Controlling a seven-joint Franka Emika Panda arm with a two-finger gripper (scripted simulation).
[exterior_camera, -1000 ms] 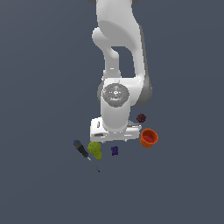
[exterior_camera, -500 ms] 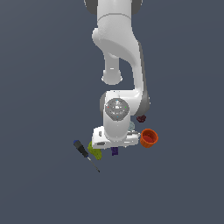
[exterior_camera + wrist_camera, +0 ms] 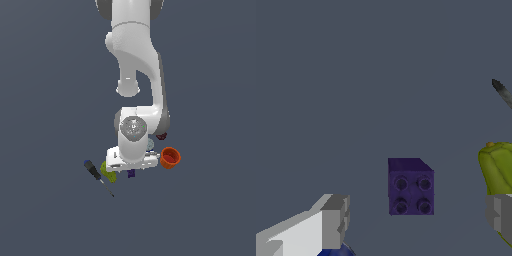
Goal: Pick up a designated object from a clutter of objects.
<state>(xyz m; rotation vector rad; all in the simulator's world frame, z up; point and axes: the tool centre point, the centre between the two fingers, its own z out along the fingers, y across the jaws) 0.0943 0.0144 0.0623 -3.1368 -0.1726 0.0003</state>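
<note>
Fingers (image 3: 333, 220) spread wide flank the purple block (image 3: 411, 186), untouched on the bench. Approach step, I judge; next means lowering straight, avoiding the yellow-green lump (image 3: 498, 170), then closing.

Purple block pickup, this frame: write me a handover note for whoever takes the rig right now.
Gripper: open, empty, one finger on either side of the purple block in the wrist view, not touching it.
Purple block: on the floor, stud holes showing, partly hidden under the hand in the exterior view.
Neighbours: yellow-green lump close beside one finger; screwdriver past it; orange cup on the other side of the hand.
Done: hand lined up over the block.
Left: lower, close, lift. Watch the lump on closing.
</note>
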